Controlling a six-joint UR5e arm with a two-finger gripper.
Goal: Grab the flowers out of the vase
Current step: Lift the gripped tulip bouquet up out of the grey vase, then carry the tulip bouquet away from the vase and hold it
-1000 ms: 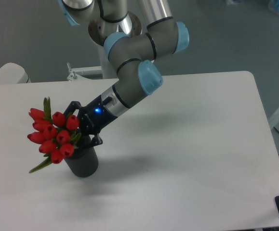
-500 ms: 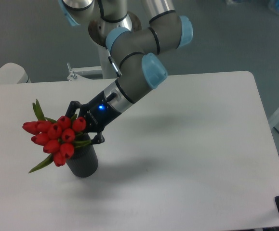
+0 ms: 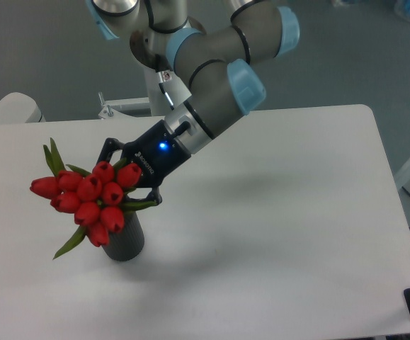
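Note:
The flowers [image 3: 88, 198] are a tight bunch of red tulip buds with green leaves, tilted to the left over the vase. The vase [image 3: 124, 239] is a short dark cylinder standing on the white table at the lower left. My gripper [image 3: 128, 183] reaches in from the upper right and is shut on the flowers' stems just behind the buds. The lower ends of the stems are hidden behind the buds and the gripper, so I cannot tell whether they are still inside the vase's mouth.
The white table [image 3: 275, 212] stretches right and forward of the vase. The arm's base [image 3: 163, 35] stands at the table's back edge. A small metal bracket [image 3: 107, 110] sits at the back left edge.
My gripper has risen and moved slightly right with the flowers. The bunch has lifted higher over the vase and tilted more to the left. The vase has stayed in place.

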